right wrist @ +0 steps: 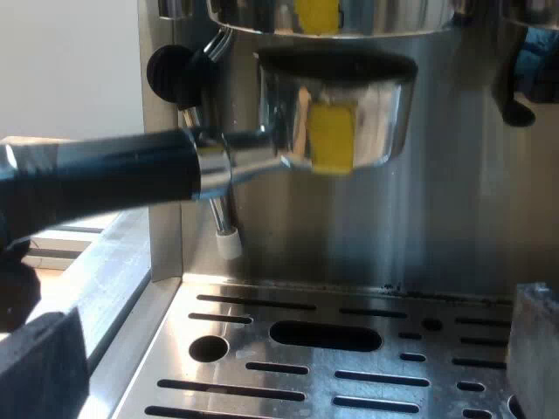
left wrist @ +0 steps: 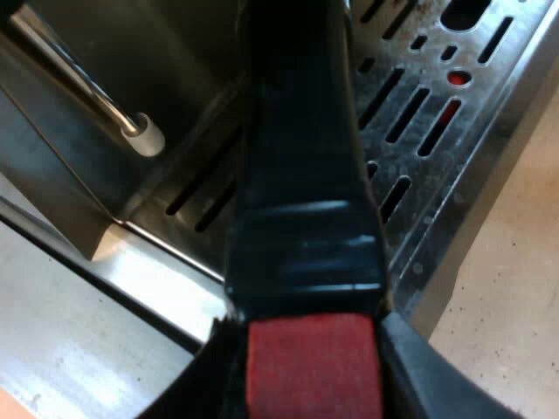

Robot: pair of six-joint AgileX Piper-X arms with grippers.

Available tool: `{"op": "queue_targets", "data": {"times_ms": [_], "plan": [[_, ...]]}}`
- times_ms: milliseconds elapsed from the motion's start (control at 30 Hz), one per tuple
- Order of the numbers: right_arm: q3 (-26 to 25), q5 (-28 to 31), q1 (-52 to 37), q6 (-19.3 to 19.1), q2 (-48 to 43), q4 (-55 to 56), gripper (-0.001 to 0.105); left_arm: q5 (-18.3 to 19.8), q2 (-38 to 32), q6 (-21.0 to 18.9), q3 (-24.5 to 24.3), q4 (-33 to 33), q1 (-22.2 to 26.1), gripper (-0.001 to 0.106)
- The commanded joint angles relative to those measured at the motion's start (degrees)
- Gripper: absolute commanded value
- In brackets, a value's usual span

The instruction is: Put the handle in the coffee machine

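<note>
1. The metal cup of the holder (right wrist: 336,122) sits up under the brew head (right wrist: 336,63) at the front of the espresso machine (right wrist: 454,201). Its rim is still below the ring there, with a gap between. The inside of the cup is hidden, and the cup is not locked in place. A yellow patch of tape is stuck on its shiny wall.
2. The holder's dark handle (right wrist: 105,179) runs out level from the cup, passing the steam wand (right wrist: 218,209).
3. The drip tray (right wrist: 175,323) lies below the cup. It is a steel grille of narrow slots, with one round hole and one long oval opening. Red shows through two of its openings in the left wrist view. What else lies under the grille cannot be made out.
4. The left claw (left wrist: 313,384) is clamped on the handle at its red end (left wrist: 310,345), with a black finger (left wrist: 428,375) pressed to each side.
5. The right claw (right wrist: 288,358) gapes wide and holds nothing. Its fingers (right wrist: 44,367) are low over the drip tray, well apart from the holder.
6. The steam wand hangs beside the cup with a white tip, below a black knob (right wrist: 170,74).
7. The left wrist view gives the grip, the red end and a strip of speckled beige desk (left wrist: 515,297) beside the tray. The right wrist view gives the cup at the brew head and the knob.
</note>
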Motion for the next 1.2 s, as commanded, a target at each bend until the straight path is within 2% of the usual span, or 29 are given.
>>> {"op": "queue_targets", "data": {"times_ms": [33,67,200,233,267,300,600,833,933,1000,1200], "plan": [[-0.3,0.4,-0.2,-0.6,-0.1,-0.9,0.105,5.2,-0.6,1.2,-0.9,-1.1,2.8,0.000],[-0.3,0.4,-0.2,-0.6,-0.1,-0.9,0.105,6.9,-0.6,1.9,-0.9,-1.1,4.2,0.000],[-0.3,0.4,-0.2,-0.6,-0.1,-0.9,0.105,7.0,-0.6,4.9,-0.9,-0.6,5.5,0.000],[-0.3,0.4,-0.2,-0.6,-0.1,-0.9,0.105,7.0,-0.6,6.3,-0.9,0.1,5.6,0.000],[-0.3,0.4,-0.2,-0.6,-0.1,-0.9,0.105,9.0,-0.6,9.5,-0.9,3.2,5.6,0.000],[-0.3,0.4,-0.2,-0.6,-0.1,-0.9,0.105,9.9,-0.3,10.0,-0.9,4.4,5.6,0.000],[-0.3,0.4,-0.2,-0.6,-0.1,-0.9,0.105,10.0,5.0,11.0,-3.1,5.8,5.6,0.000],[-0.3,0.4,-0.2,0.1,-0.1,-0.9,0.105,10.8,5.2,12.2,-5.5,6.2,4.1,0.000],[-0.3,0.4,-0.2,0.2,-0.1,-0.9,0.105,8.7,5.2,12.2,-5.9,6.2,1.8,0.000],[-0.3,0.4,-0.2,0.2,-0.1,-0.9,0.105,7.4,5.2,12.1,-5.9,6.2,1.3,0.000],[-0.3,0.4,-0.2,0.2,-0.1,-0.9,0.105,8.2,5.2,8.6,-5.9,5.8,3.0,0.000]]}}
